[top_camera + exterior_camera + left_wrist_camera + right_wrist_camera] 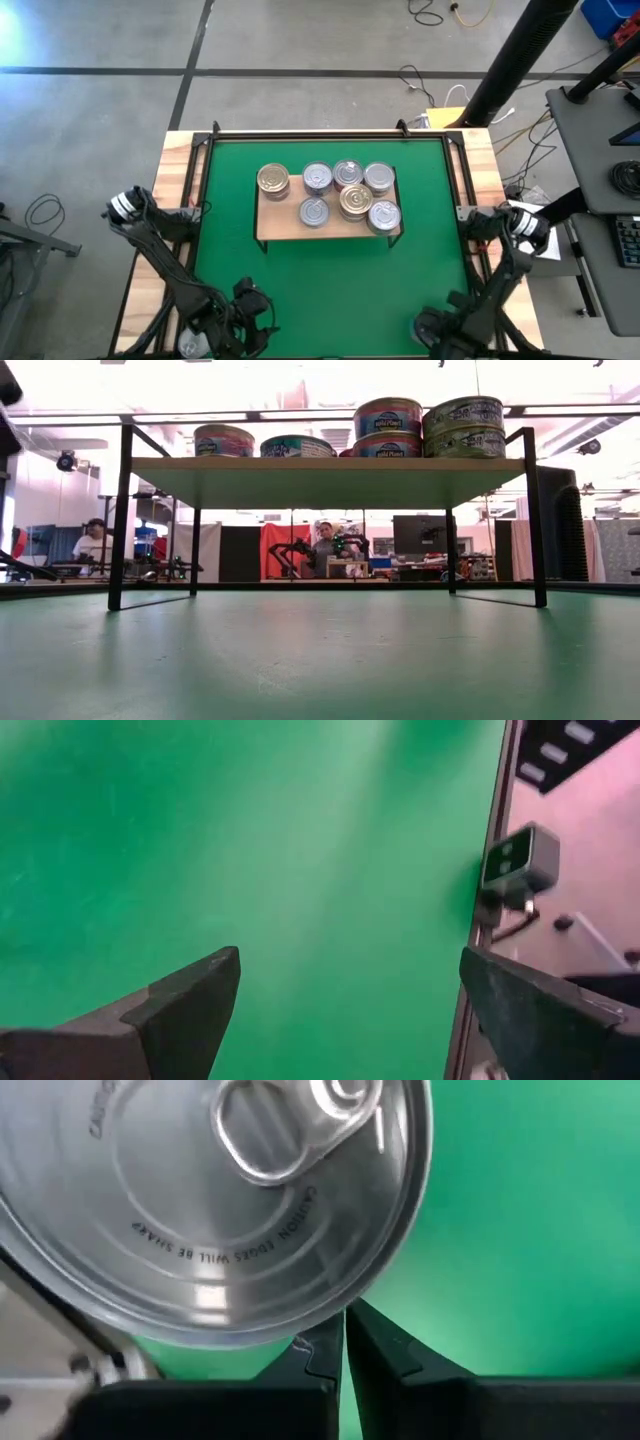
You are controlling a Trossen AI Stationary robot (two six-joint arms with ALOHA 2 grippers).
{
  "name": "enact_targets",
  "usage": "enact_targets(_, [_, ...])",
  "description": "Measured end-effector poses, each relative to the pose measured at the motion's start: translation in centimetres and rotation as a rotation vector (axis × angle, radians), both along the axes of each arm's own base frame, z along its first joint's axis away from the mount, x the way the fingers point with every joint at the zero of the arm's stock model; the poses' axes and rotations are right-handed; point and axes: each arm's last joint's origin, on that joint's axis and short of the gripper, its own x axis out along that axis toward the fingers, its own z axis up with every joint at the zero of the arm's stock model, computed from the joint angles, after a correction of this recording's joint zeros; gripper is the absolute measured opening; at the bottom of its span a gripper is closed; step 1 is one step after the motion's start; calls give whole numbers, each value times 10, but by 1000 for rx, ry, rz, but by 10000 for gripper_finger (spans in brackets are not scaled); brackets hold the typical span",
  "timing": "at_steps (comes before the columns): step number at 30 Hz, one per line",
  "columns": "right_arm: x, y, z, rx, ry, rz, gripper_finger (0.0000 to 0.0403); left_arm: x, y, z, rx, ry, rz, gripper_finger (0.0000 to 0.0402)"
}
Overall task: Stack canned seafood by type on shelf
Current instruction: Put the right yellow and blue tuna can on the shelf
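Note:
The shelf stands mid-mat on black legs and carries several tins of canned seafood, silver and gold-toned. In the low view some tins sit two high. A silver tin with a pull-tab lid lies lid-up on the green mat at the near right. My right gripper points down at its rim, shut. My left gripper hangs open over bare mat at the near left, with nothing between its fingers. My right gripper's shut fingertips stand at the edge of the silver tin's lid, coming from above. I cannot tell whether they touch it.
The green mat lies bare but for the silver tin between the shelf and the near edge. A small grey camera sits at the mat's near border, close to my left gripper. Wooden table strips flank the mat. People sit in the room beyond.

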Motion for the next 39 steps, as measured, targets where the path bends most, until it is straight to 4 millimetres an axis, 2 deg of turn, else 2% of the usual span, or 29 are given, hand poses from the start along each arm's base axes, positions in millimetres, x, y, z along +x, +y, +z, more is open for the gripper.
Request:
enact_targets(4, [32, -11, 1, -18, -175, -3, 9, 11, -2, -10, -5, -24, 33, 363])
enact_targets(9, [78, -21, 18, -60, -462, 18, 9, 29, 3, -19, -40, -41, 93, 363])
enact_targets(12, [90, -27, 21, -58, -474, 55, 9, 38, -2, -21, 7, -56, 33, 363])
enact_targets(15, [88, -29, 20, -36, -418, 74, 9, 45, -10, -19, 52, -60, -21, 363])
enact_targets(18, [81, -21, 19, -3, -407, 103, 9, 53, -18, -20, 66, -64, -38, 363])
enact_targets(22, [85, -6, 15, 67, -520, 183, 9, 63, -29, -34, 112, -56, -39, 363])
enact_targets(24, [94, -3, 7, 85, -552, 188, 9, 68, -34, -46, 134, -39, -43, 363])
enact_targets(27, [110, -9, -15, 50, -548, 188, 9, 77, -42, -62, 107, 27, -80, 363])
enact_targets(30, [138, -14, -22, 68, -619, 177, 9, 87, -50, -69, 81, 68, -120, 363])
enact_targets(34, [176, -26, -20, 81, -670, 187, 9, 95, -54, -75, 110, 100, -134, 363])
enact_targets(37, [192, -34, -8, 84, -698, 229, 9, 96, -53, -78, 87, 127, -132, 363])
enact_targets(39, [194, -38, -7, 63, -673, 258, 9, 94, -51, -81, 91, 128, -109, 363])
